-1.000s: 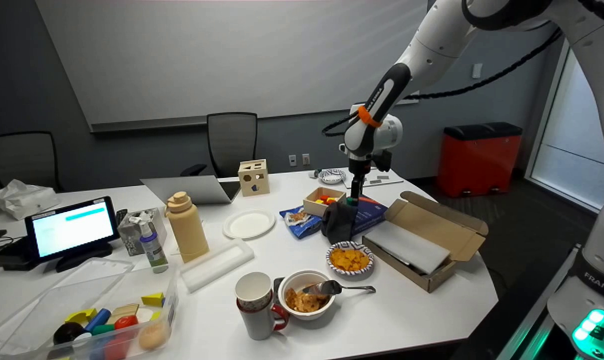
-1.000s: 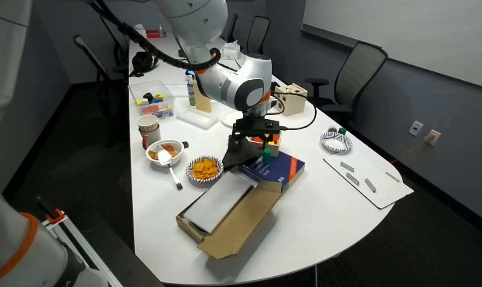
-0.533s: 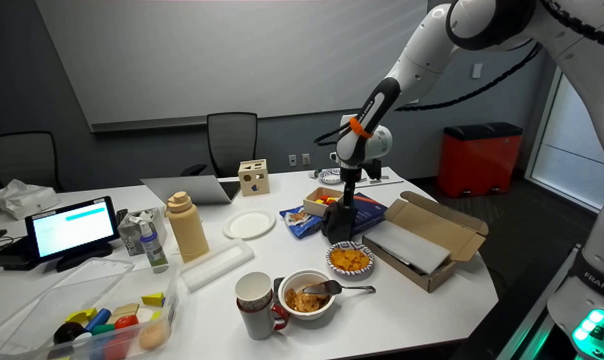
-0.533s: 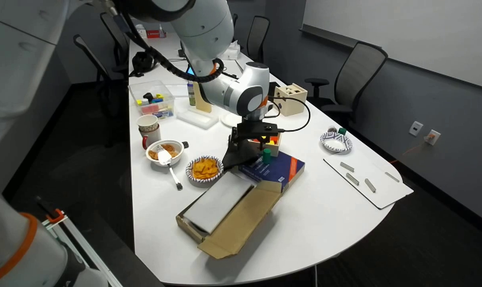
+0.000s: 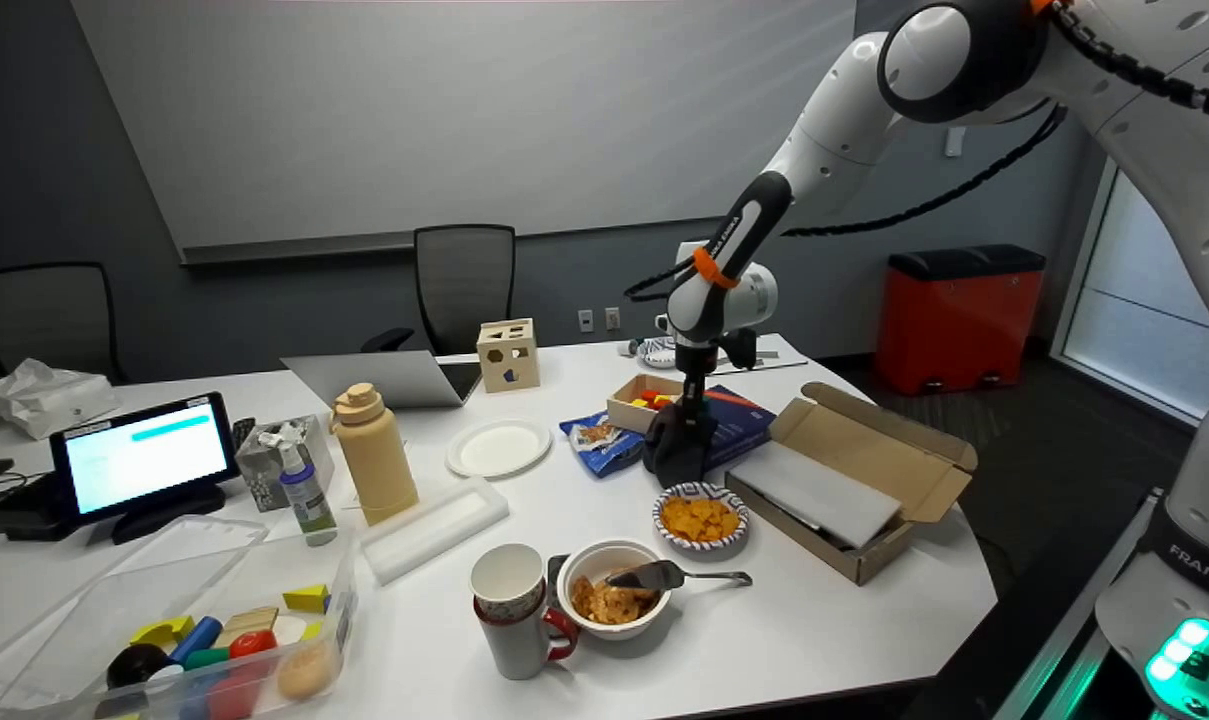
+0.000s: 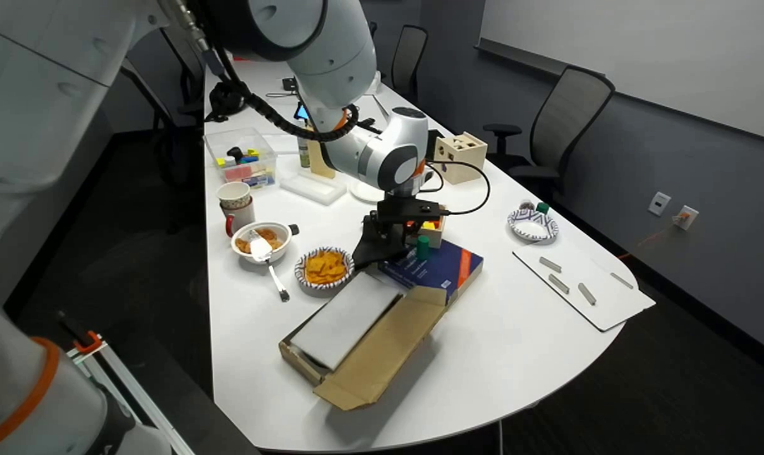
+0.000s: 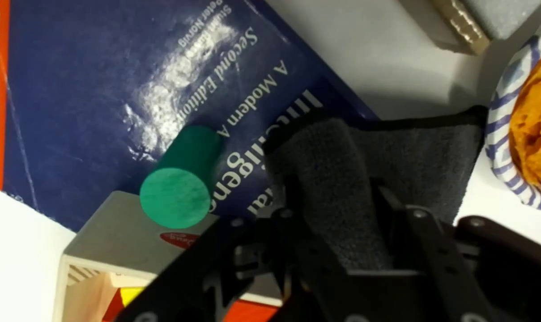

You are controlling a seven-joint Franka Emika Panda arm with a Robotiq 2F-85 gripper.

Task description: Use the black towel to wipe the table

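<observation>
The black towel (image 7: 413,165) lies bunched, partly over a blue book's edge and partly on the white table (image 5: 814,640). In both exterior views the towel (image 6: 374,248) stands up in a peak beside the bowl of orange chips. My gripper (image 7: 335,185) points down at it, one finger on each side of a raised fold. The fingers (image 7: 384,197) stand apart, with the fold filling most of the space between them; whether both pads press on it is hard to see. In an exterior view the gripper (image 5: 694,408) partly hides the towel's top.
A green cylinder (image 7: 176,197) stands on the blue book (image 7: 95,89), close to my fingers. Tight around the towel are a wooden box of blocks (image 5: 628,411), a blue snack bag (image 5: 604,445), the chip bowl (image 6: 325,268) and an open cardboard box (image 6: 382,354).
The gripper has come down onto the towel, shifting a little left in an exterior view. Its jaws have drawn closer together around the fold. The towel lies about where it was.
</observation>
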